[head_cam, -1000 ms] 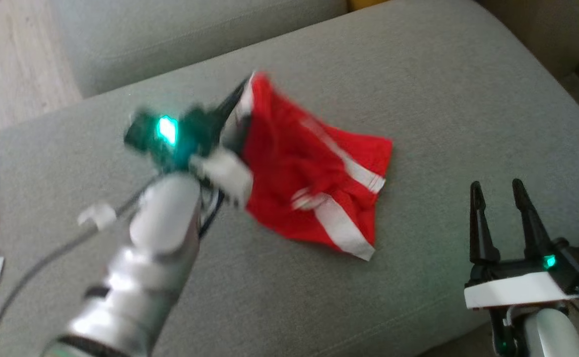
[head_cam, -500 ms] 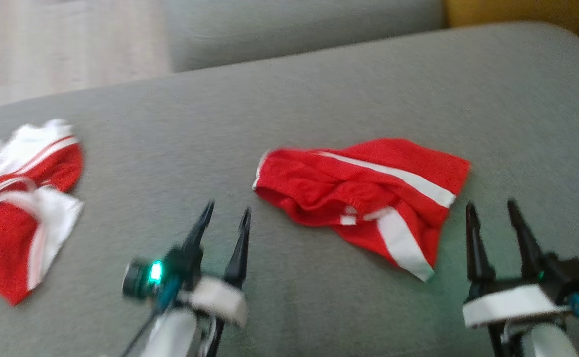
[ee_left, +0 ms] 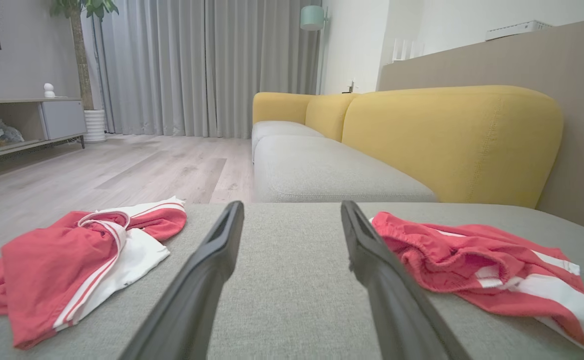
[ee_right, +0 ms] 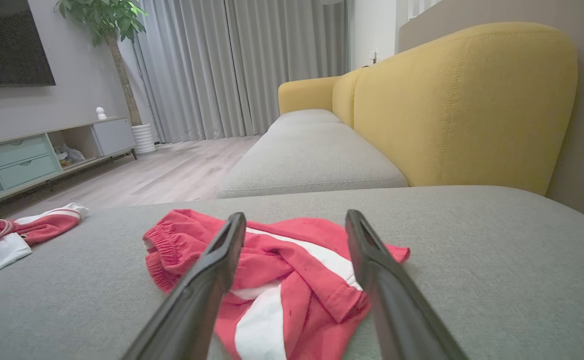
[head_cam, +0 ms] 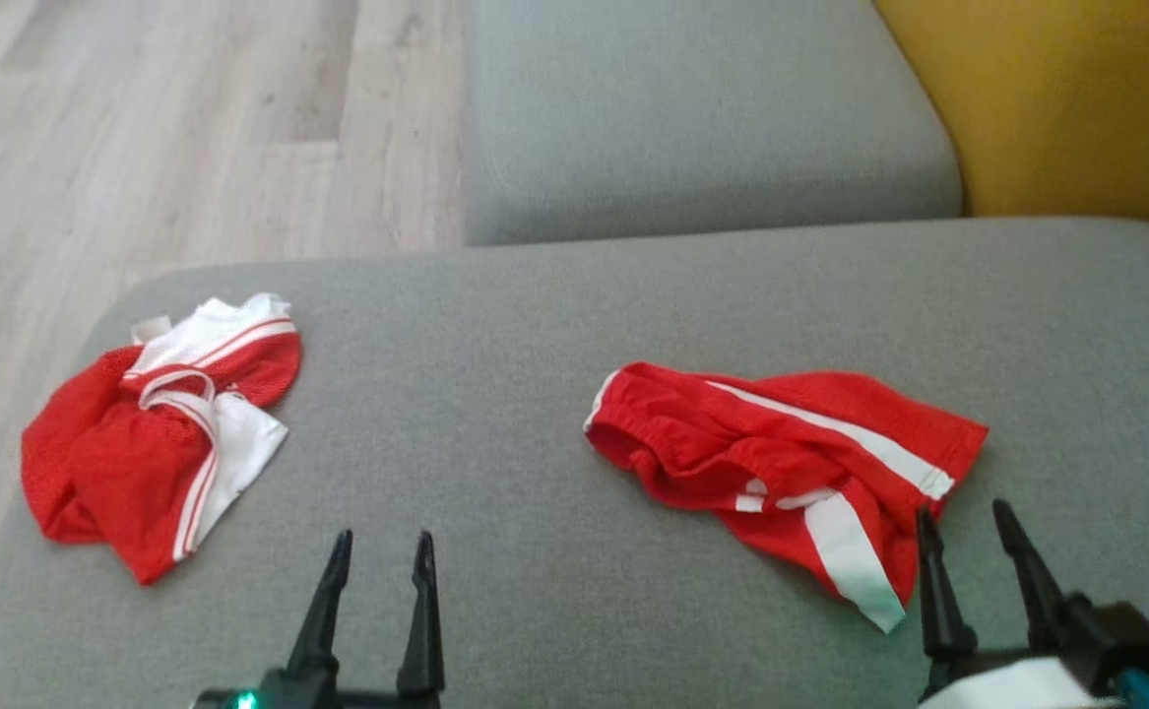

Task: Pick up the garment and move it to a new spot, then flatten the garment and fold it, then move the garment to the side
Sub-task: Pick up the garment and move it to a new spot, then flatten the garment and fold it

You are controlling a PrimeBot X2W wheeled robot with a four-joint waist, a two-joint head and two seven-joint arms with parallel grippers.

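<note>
left gripper (head_cam: 383,540), two long dark tapered fingers: low at near left, pointing toward the far side with a slight lean right, jaws parted, nothing pinched. green status light (head_cam: 240,700) lit on its black base at the frame edge. left wrist view: fingers (ee_left: 211,265) splayed in a clear V.

right gripper (head_cam: 963,514), same dark two-finger build: near right, fingers up and leaning slightly left, jaws apart, holding nothing. white wrist housing (head_cam: 1002,689) and blue connector (head_cam: 1140,686) sit below its black base. right wrist view: its fingers spread wide, not clamped.

both grippers roughly level, well apart.
</note>
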